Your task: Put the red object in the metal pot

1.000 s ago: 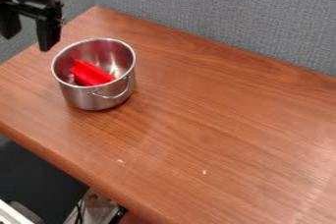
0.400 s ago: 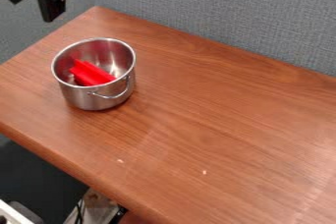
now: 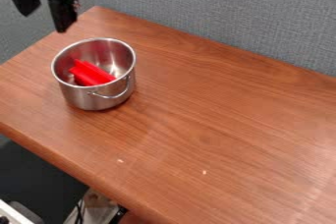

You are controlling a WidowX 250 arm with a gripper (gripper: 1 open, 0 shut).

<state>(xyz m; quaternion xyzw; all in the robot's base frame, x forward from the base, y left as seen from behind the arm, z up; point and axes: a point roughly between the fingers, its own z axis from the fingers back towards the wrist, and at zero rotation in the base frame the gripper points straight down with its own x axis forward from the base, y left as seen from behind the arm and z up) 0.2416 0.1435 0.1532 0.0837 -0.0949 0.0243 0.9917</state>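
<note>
The metal pot (image 3: 94,75) stands on the left part of the wooden table, shiny, with a small handle facing front. Inside it lies the red object (image 3: 90,73), tilted against the pot's floor and wall. My gripper (image 3: 42,10) hangs above and behind the pot at the top left corner, apart from it. Its two dark fingers (image 3: 61,15) point down and stand open with nothing between them.
The brown wooden table (image 3: 210,110) stretches to the right and front of the pot. A grey textured wall (image 3: 237,12) runs behind it. The table's front edge drops off at the lower left, with floor clutter below.
The gripper has risen away from the pot's left side and shifted a little to the right, staying open. The pot and the red object have not moved.
</note>
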